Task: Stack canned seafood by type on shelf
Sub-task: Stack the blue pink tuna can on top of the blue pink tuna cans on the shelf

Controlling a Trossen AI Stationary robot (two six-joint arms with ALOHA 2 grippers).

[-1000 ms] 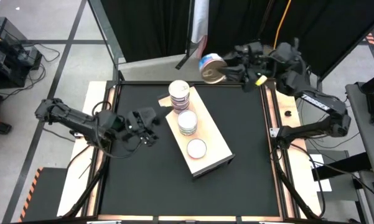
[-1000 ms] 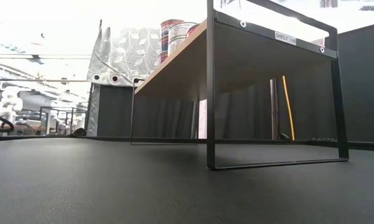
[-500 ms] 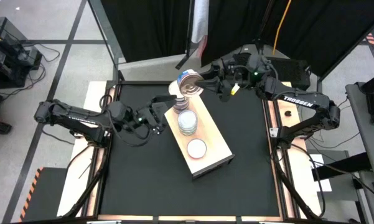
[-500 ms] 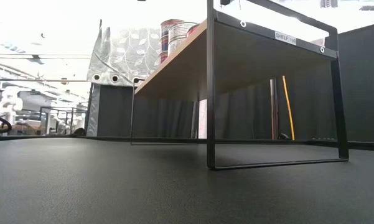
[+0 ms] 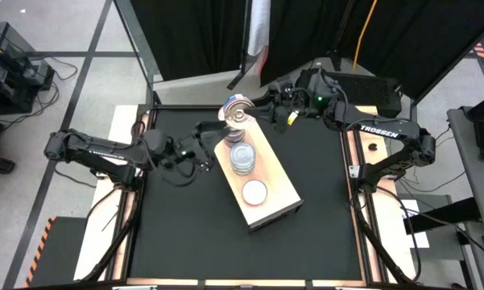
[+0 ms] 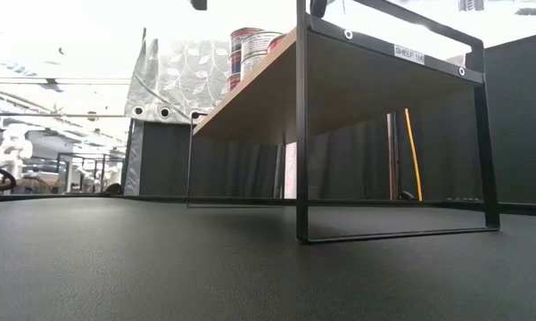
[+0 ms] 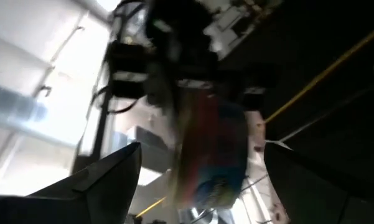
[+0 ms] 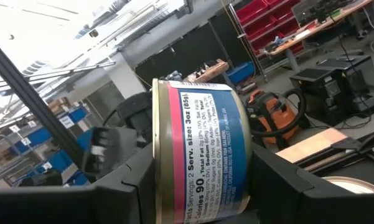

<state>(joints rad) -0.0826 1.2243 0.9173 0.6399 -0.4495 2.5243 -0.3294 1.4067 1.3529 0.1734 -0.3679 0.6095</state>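
Note:
The light-wood shelf (image 5: 270,189) lies slantwise mid-table on a black metal frame (image 6: 301,134). On it stand a stack of tins at its far end (image 5: 234,134), a second stack (image 5: 242,159) and a single silver-topped tin (image 5: 254,192). My right gripper (image 5: 254,109) is shut on a blue-and-red-labelled tin (image 8: 202,155), held over the far stack. My left gripper (image 5: 209,147) is open and empty at the shelf's left edge, beside the stacks. Its wrist view shows the held tin (image 7: 215,155) ahead of its fingers. My right gripper pinches the tin between its two fingers, which bear on the tin's two flat ends (image 8: 157,155). The fingers come level from the table's right side. The tin is tilted, label toward the wrist camera, lifted clear above the far stack.
Pale wooden rails (image 5: 348,145) run along the table's left and right edges. A black curtain (image 5: 201,32) hangs behind the far edge. Black tabletop (image 5: 193,234) lies open in front of the shelf and on both sides of it.
My right gripper has carried the tin from beyond the table's far right corner toward the left, to above the shelf's far stack. The tin stays clear of the shelf. My left gripper has gone toward the right, up to the shelf's left edge.

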